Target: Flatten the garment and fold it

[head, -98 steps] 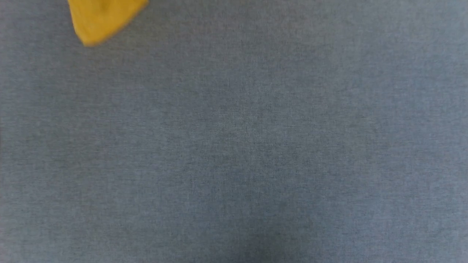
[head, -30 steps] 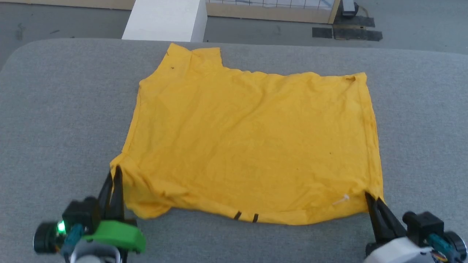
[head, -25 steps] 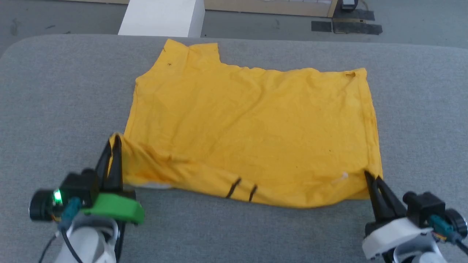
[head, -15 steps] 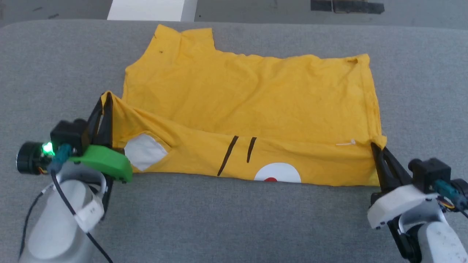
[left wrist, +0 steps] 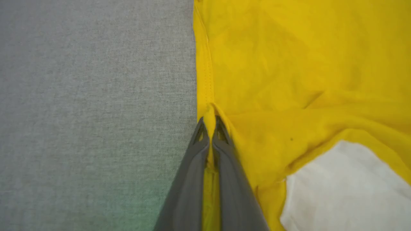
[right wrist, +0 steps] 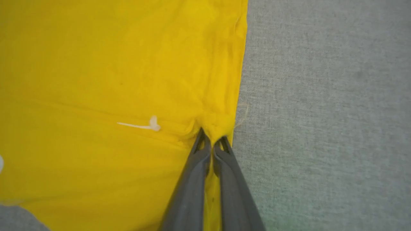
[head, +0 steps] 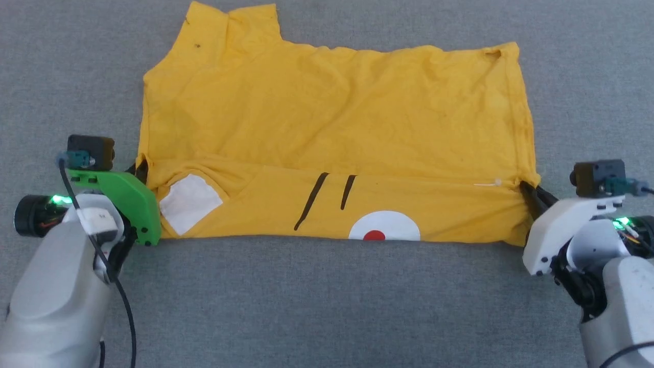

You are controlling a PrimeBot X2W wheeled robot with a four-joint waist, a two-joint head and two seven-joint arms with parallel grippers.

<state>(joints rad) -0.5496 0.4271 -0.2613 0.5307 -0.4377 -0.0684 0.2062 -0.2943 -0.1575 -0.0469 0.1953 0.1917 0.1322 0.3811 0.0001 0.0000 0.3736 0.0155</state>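
The garment (head: 332,117), a bright yellow T-shirt, lies spread on the grey cloth surface (head: 317,306). Its near edge is turned over away from me as a band that shows a white patch (head: 189,202), two black stripes and a white circle with a red dot. My left gripper (head: 139,167) is shut on the band's left corner; the left wrist view shows yellow cloth (left wrist: 289,64) pinched between the fingers (left wrist: 210,123). My right gripper (head: 527,188) is shut on the right corner, where the cloth (right wrist: 128,64) bunches at its tips (right wrist: 212,141).
Grey cloth surface lies on all sides of the shirt, with a wide bare strip between the shirt's near fold and me. A small white tag (head: 488,183) sticks out by the right corner. One sleeve (head: 230,25) points toward the far left.
Both grippers have carried the near edge away from me, turning it over so the printed side shows. The head camera has tilted down, so the far floor has left the picture.
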